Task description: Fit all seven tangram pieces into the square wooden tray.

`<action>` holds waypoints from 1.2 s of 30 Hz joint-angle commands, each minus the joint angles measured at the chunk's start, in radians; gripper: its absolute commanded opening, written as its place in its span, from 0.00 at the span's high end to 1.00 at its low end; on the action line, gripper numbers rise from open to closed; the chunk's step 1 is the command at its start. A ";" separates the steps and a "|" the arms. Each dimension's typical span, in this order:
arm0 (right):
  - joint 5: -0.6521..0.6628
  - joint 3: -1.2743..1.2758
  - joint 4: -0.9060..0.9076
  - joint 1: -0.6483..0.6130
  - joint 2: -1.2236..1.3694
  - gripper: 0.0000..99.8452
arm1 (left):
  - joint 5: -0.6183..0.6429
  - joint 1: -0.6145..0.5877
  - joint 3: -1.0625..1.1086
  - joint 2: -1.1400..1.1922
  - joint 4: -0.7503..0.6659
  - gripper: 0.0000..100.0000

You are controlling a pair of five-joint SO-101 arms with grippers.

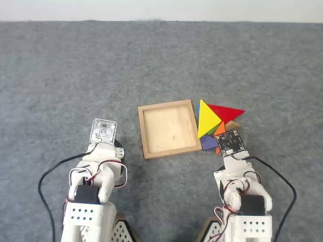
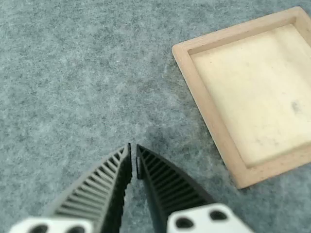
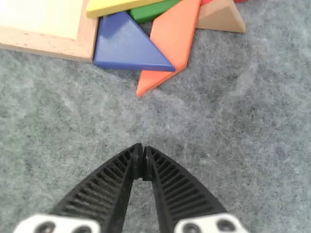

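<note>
Right tool (image 3: 141,148) near orange piece (image 3: 171,42)

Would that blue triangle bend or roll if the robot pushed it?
The blue triangle looks like a flat, thick wooden slab, so it is probably stiff and unlikely to roll. Its painted face seems smooth, so it might slip in a grip. It touches the orange piece, so a push would likely move both.
</note>
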 commanded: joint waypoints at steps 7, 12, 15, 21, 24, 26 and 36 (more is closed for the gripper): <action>0.002 0.011 0.008 0.010 -0.018 0.99 | 0.008 -0.002 -0.008 -0.012 0.005 0.98; 0.003 0.011 0.019 0.010 -0.018 0.99 | 0.008 -0.002 -0.008 -0.012 0.005 0.98; 0.005 0.011 0.019 0.015 -0.018 0.99 | 0.008 -0.002 -0.008 -0.012 0.005 0.98; 0.005 0.011 0.019 0.012 -0.018 0.99 | 0.008 -0.002 -0.008 -0.012 0.005 0.98; 0.006 0.011 0.019 0.010 -0.018 0.99 | 0.008 -0.002 -0.008 -0.012 0.005 0.98; 0.006 0.011 0.019 0.010 -0.018 0.99 | 0.008 -0.002 -0.008 -0.012 0.005 0.98; 0.011 0.011 0.001 0.007 -0.021 0.99 | 0.008 -0.002 -0.008 -0.012 0.005 0.98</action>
